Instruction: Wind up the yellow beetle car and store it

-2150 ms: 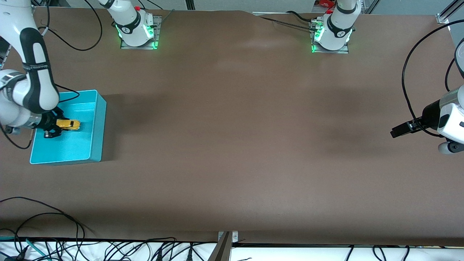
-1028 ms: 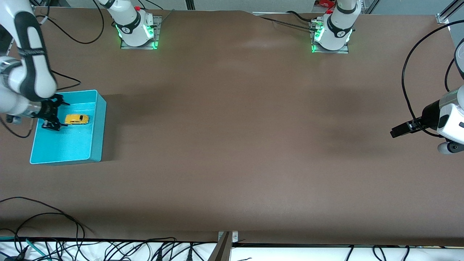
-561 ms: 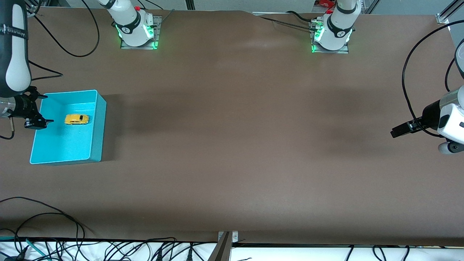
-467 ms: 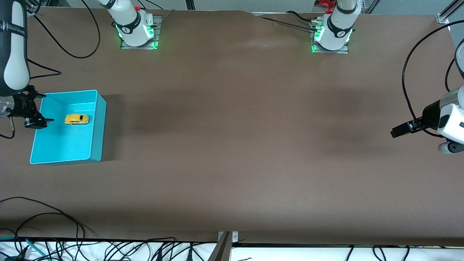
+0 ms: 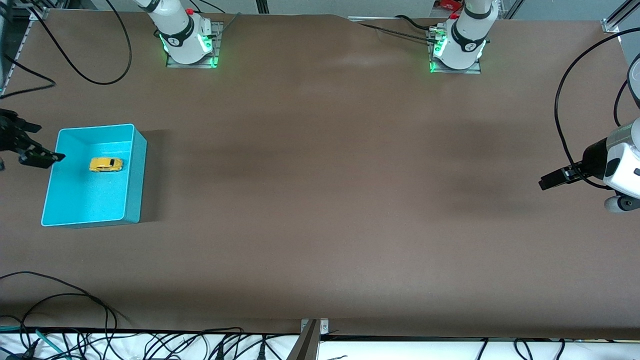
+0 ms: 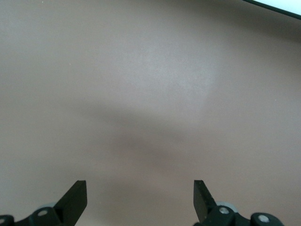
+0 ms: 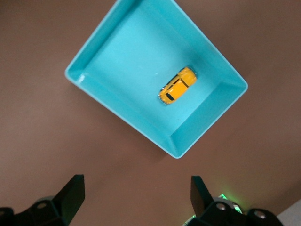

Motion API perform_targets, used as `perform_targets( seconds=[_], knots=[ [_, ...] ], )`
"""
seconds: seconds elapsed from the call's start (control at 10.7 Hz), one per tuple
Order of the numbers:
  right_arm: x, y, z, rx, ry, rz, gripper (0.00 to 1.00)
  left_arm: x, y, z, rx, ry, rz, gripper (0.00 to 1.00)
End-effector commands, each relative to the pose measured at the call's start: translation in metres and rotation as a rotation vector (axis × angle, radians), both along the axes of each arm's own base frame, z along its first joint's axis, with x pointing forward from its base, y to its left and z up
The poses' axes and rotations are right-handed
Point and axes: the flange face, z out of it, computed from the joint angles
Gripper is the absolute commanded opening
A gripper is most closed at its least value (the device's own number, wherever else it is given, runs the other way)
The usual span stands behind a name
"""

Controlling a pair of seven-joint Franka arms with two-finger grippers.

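Front view shows full bin interior; left wrist view only bare counter [image 6: 150, 84]. Yellow beetle car [image 5: 106, 164] on floor of turquoise bin [image 5: 136, 175], toward bases' end, free of both tools. Right tool [image 5: 31, 144] spread wide, empty, over counter beside bin rim. Left tool [image 5: 556, 178] spread wide, empty, waiting at left arm's end.
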Motion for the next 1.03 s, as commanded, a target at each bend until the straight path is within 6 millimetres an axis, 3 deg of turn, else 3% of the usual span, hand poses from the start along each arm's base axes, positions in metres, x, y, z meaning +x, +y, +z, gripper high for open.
perform_targets(
  seconds=[0.0,0.28,0.56,0.93],
  knots=[
    [-0.007,0.033,0.04,0.038,-0.165,0.121,1.0,-0.001,0.003,0.005,-0.019,-0.002,-0.012,1.0],
    [-0.018,0.064,0.053,0.045,-0.215,0.242,1.0,-0.001,0.003,0.005,-0.019,-0.002,-0.012,1.0],
    [-0.035,0.083,0.059,0.053,-0.104,0.613,1.0,-0.001,0.002,0.006,-0.018,-0.003,-0.012,1.0],
    [-0.04,0.087,0.076,0.055,-0.086,0.652,1.0,-0.001,0.002,0.003,-0.019,0.001,-0.014,1.0]
  ],
)
